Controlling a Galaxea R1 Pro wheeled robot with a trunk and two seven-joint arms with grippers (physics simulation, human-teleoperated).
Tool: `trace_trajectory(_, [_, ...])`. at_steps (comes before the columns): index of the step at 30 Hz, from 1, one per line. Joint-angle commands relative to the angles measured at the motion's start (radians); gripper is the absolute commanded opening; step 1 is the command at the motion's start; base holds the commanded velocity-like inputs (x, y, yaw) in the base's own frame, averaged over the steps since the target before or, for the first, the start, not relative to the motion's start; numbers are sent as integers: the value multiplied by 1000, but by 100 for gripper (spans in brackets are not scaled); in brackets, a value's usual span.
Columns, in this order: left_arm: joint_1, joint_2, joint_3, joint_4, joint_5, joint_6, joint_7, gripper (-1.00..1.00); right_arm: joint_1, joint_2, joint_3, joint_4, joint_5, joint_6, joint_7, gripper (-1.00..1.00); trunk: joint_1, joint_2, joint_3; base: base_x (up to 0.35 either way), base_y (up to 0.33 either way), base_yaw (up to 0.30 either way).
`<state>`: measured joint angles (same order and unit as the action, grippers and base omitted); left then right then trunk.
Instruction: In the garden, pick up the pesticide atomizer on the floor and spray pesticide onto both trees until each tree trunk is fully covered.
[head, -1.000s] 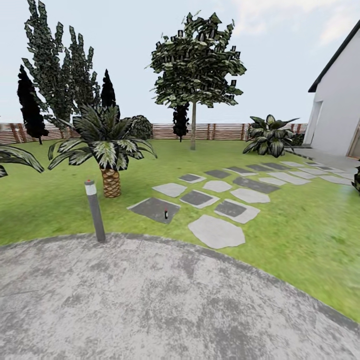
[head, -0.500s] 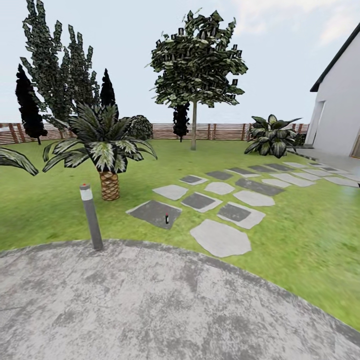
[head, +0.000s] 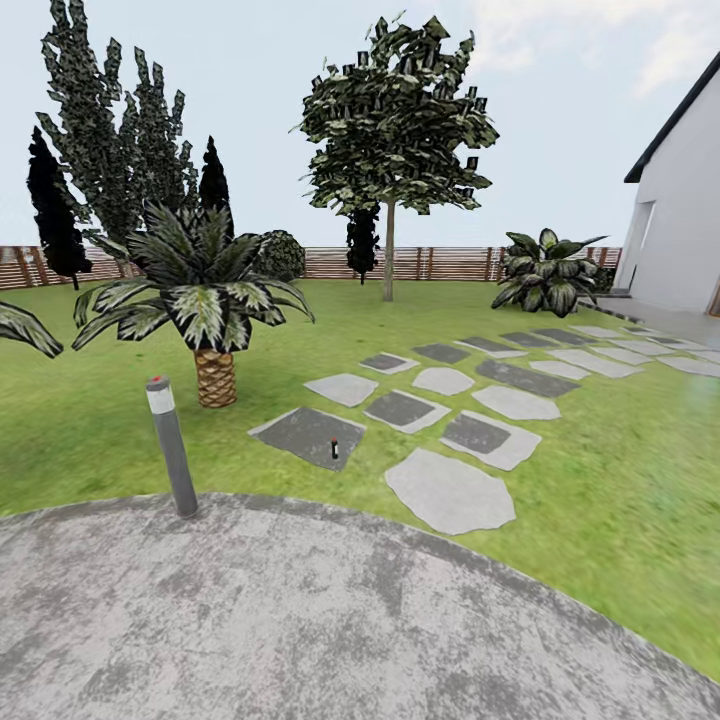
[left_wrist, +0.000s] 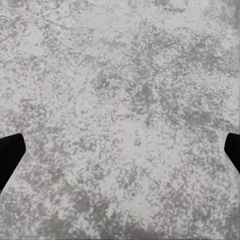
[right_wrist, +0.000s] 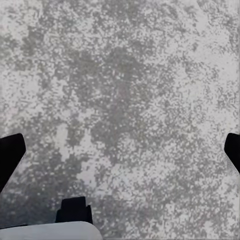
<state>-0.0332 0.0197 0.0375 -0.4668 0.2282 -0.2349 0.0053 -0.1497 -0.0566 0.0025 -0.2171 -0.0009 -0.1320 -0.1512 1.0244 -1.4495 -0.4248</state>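
1. The atomizer (head: 334, 450) stands upright on a dark stepping stone (head: 308, 436) in the lawn (head: 600, 450), a little left of centre and just beyond the edge of the grey paved circle (head: 300, 620) in the near ground (it is a tiny dark bottle with a pale mark).
2. A grey lamp post (head: 170, 446) stands at the paving's far-left edge, well left of the atomizer, and a short palm (head: 205, 300) grows behind it.
3. More stones run from the atomizer toward the white house (head: 680, 230) at the far right.
4. One tree (head: 392, 110) with a thin bare trunk (head: 388, 255) stands far off near the wooden fence (head: 440, 263), behind the stones.
5. The left gripper (left_wrist: 120, 155) hangs over mottled grey paving, its dark fingertips (left_wrist: 10, 155) wide apart and holding nothing.
6. The right gripper (right_wrist: 120, 155) is likewise spread over the paving with nothing between its fingers (right_wrist: 10, 155).
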Motion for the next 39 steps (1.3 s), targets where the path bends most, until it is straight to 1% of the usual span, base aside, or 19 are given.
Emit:
trace_trajectory(1, [-1, 0, -1, 0, 6, -3, 0, 100, -1, 0, 0, 1, 0, -3, -2, 100, 1, 0, -1, 350, 6, 0])
trace_trajectory(24, [-1, 0, -1, 1, 6, -3, 1, 100, -1, 3, 1, 2, 0, -3, -1, 100, 1, 0, -1, 350, 0, 7])
trace_trajectory(30, [-1, 0, -1, 1, 6, -3, 1, 100, -1, 3, 1, 2, 0, -3, -1, 100, 1, 0, -1, 350, 0, 135])
trace_trajectory(39, [-1, 0, -1, 1, 6, -3, 1, 100, -1, 3, 1, 3, 0, -3, -1, 100, 1, 0, -1, 350, 0, 208])
